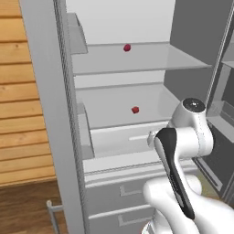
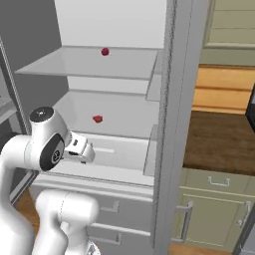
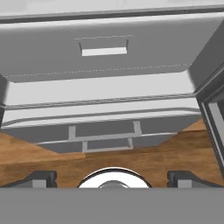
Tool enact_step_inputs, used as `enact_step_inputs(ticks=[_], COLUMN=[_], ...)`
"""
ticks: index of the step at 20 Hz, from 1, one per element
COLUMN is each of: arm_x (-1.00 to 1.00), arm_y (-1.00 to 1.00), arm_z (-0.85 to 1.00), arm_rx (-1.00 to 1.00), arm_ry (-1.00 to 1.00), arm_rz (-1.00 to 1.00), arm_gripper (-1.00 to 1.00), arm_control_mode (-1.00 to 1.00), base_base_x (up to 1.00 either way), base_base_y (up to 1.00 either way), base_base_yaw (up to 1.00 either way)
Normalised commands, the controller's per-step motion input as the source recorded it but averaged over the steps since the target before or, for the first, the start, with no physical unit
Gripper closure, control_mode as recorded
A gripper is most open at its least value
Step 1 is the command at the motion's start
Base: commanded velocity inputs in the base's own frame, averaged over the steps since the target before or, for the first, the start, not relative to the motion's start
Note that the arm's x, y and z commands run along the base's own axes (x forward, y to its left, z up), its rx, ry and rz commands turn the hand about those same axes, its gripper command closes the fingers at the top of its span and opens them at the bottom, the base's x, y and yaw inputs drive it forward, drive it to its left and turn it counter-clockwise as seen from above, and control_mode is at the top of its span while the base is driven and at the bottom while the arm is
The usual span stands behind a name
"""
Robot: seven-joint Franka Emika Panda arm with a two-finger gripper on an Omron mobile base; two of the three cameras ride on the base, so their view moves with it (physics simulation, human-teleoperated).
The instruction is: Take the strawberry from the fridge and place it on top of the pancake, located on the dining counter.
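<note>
Two roundish dark red berries [image 1: 135, 110] on smooth, perhaps glassy fridge [image 1: 137, 59] shelves

The fridge [image 1: 50, 114] is light grey outside, with paler, near-white shelves [image 1: 137, 59] and grey drawers [image 3: 105, 52]. Two small dark red berries [image 1: 127, 47] [image 1: 135, 110] stand out against the shelves. The arm [image 2: 45, 144] is white with dark joints. The wall planks [image 1: 18, 91] are warm orange-brown wood, the worktop [image 2: 219, 139] dark brown, the cabinets [image 2: 214, 204] muted green.
</note>
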Motion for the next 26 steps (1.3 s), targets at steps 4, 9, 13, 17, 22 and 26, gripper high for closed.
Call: enact_step_inputs(ticks=[4,9,13,17,22,26], arm_x=[0.00,0.00,0.00,0.00,0.07,0.51], arm_y=[0.00,0.00,0.00,0.00,0.01,0.27], arm_z=[0.00,0.00,0.00,0.00,0.00,0.00], arm_rx=[0.00,0.00,0.00,0.00,0.00,-0.01], arm_ry=[0.00,0.00,0.00,0.00,-0.02,-0.32], arm_rz=[0.00,0.00,0.00,0.00,0.02,0.00], arm_gripper=[-1.00,-1.00,-1.00,-1.00,-1.00,-1.00], arm_control_mode=[1.00,1.00,1.00,1.00,-1.00,-1.00], base_base_x=[0.56,0.58,0.55,0.40,0.00,0.00], base_base_y=[0.12,0.21,0.20,0.11,0.00,0.00], base_base_yaw=[0.00,0.00,0.00,0.00,0.00,0.00])
